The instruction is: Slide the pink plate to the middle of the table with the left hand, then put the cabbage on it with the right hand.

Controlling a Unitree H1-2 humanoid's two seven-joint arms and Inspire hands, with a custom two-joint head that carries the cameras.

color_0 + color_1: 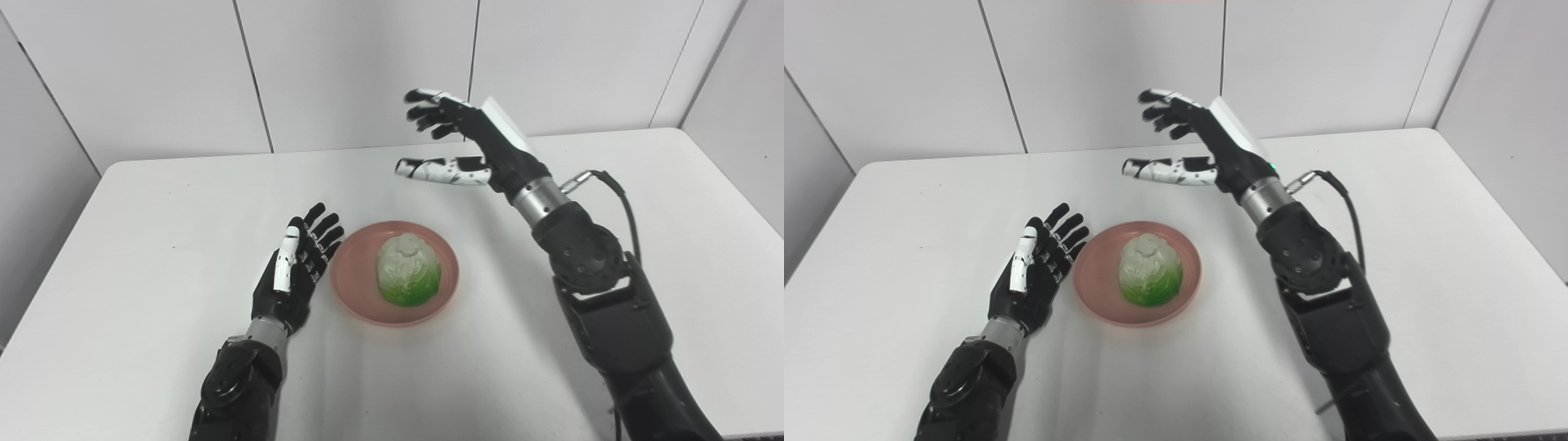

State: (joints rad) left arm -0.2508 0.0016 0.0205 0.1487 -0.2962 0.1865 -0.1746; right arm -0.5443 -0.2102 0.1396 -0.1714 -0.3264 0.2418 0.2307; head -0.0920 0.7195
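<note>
left hand (294, 269) released, flat beside pink plate (361, 294) | right hand (471, 138) released, raised | cabbage (408, 271) on plate

Plate (367, 306): centre hidden under the cabbage (408, 271).
Cabbage: underside unseen; surface detail too soft to read.
Left arm (236, 386): cut off by the bottom edge, below and left of the plate.
Right arm (637, 355): likewise cut off, right of the plate.
Table (153, 245): near edge and near-left corner out of frame.
Cable (618, 196): lower end lost behind the right arm.
</note>
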